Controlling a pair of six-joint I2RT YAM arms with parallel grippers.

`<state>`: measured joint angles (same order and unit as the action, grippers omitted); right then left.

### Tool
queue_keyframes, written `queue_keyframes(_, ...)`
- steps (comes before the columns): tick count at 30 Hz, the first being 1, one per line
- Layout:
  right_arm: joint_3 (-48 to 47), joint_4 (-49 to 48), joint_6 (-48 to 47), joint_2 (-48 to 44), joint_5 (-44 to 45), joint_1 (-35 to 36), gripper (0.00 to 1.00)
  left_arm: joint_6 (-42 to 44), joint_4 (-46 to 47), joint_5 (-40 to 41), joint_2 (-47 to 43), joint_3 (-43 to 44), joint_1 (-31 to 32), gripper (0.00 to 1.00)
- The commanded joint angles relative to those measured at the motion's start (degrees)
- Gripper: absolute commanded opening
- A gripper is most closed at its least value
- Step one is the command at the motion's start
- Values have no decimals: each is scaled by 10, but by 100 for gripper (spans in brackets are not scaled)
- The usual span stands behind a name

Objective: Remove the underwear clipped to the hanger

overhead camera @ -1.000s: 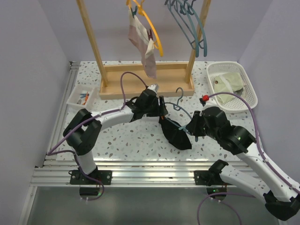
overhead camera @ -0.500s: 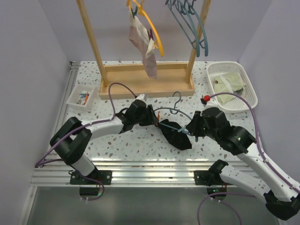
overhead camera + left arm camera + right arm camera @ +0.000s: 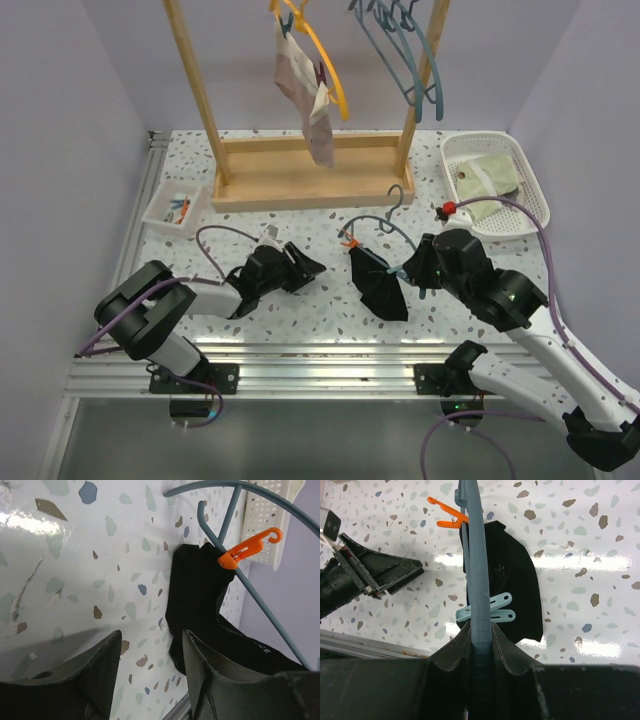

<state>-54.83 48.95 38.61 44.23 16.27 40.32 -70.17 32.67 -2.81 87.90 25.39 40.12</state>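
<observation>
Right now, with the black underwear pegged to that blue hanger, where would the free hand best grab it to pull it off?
Probably the loose left edge of the black underwear, below the orange clip, coming in low from the left. That edge faces the open left hand and lies clear of the hanger, which the right hand pinches near the pale blue clip.
</observation>
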Motion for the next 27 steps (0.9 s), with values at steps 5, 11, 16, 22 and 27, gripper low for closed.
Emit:
queue_keyframes(5,8,5,-12,-4,11,-2,0,-118,137,-25,-2,6,-11,82)
queue_keyframes(11,29,0,-47,-16,2,-1,0,-182,97,-127,70,113,-33,100)
queue_keyframes(16,38,1,-71,-17,0,-1,0,-206,16,-192,129,191,-52,100)
queue_keyframes(22,42,6,-81,-21,9,-2,0,-154,-126,-268,198,280,-67,100)
queue_keyframes(27,40,4,-85,-20,8,-1,0,-157,-135,-286,240,296,-73,100)
